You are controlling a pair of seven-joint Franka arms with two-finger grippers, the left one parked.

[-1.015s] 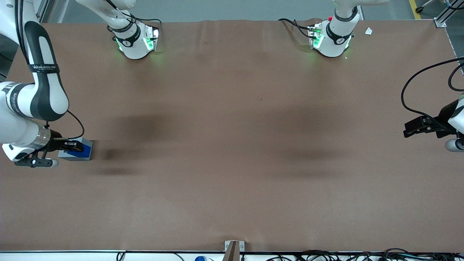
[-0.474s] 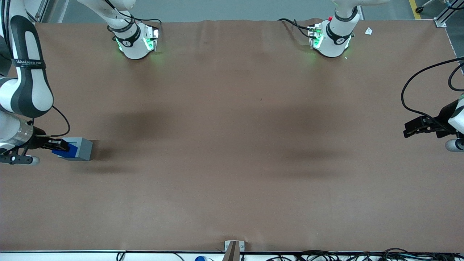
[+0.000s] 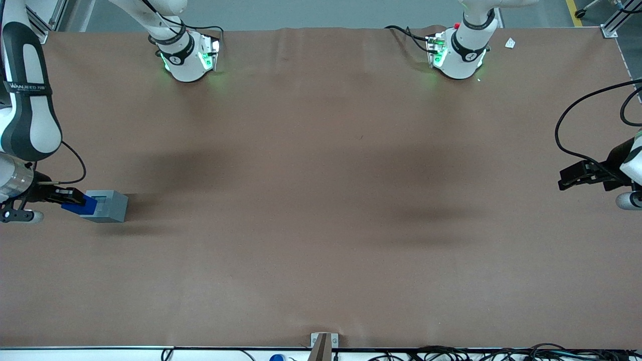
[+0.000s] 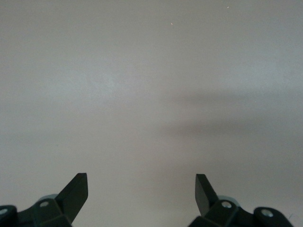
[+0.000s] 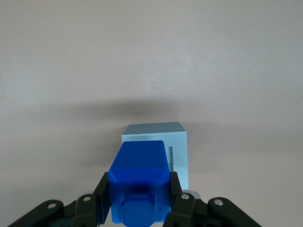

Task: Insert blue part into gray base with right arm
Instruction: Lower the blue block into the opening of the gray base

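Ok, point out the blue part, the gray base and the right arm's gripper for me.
blue part [image 5: 138, 175]: right wrist view, its upper face.
gray base [image 3: 111, 204]: front view, its top face beside the recess.
gripper [image 3: 70, 196]: front view, between its fingertips, shut on the blue part.

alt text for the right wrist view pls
The gripper is shut on the blue part, held in front of the gray base, which sits on the plain table. The part overlaps the base in this view; contact can't be judged.
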